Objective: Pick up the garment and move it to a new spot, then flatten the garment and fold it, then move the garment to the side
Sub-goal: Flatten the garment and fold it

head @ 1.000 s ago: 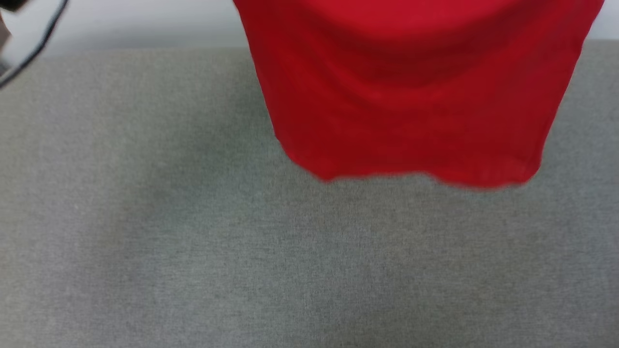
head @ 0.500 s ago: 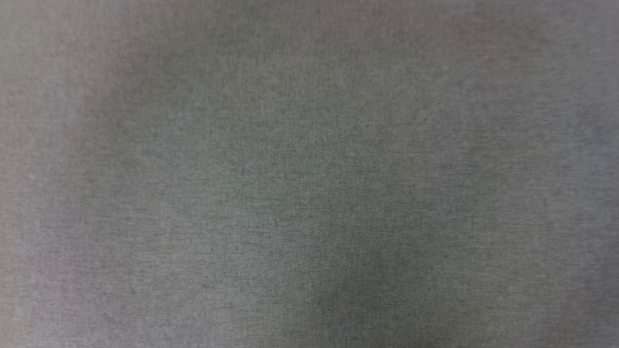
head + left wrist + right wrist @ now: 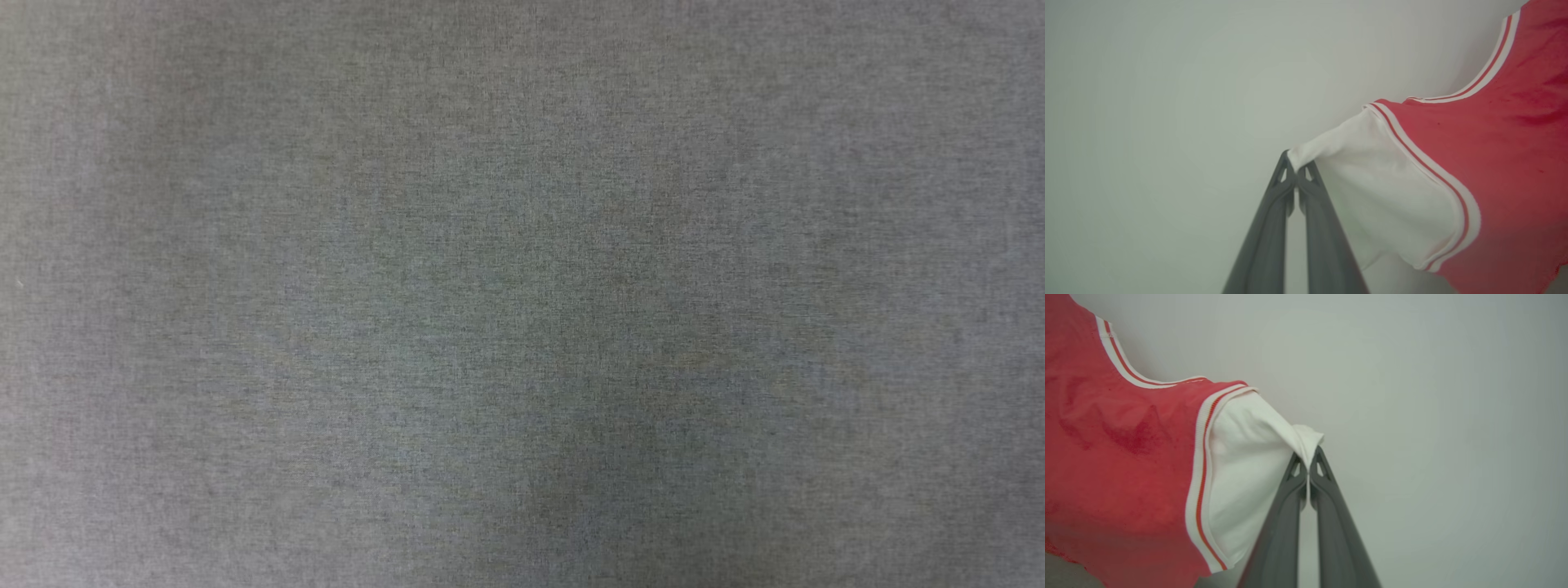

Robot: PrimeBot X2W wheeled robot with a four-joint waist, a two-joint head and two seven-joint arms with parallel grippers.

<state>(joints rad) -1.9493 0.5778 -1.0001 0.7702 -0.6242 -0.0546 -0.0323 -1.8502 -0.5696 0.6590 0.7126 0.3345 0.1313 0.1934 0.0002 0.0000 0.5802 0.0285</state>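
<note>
A second ago the red hem of the garment [image 3: 1506,163] hung across the far right of my head view, with a pale strip along the far edge and a dark cable at far left. Since then that view has swung onto the grey woven surface [image 3: 522,294], which now looks closer and darker. I think the head camera moved, and so did the cloth.

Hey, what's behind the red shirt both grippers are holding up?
Behind the garment there is a plain pale backdrop. Whatever lies directly behind the cloth is covered; the left gripper and right gripper pinch its white sleeves.
</note>
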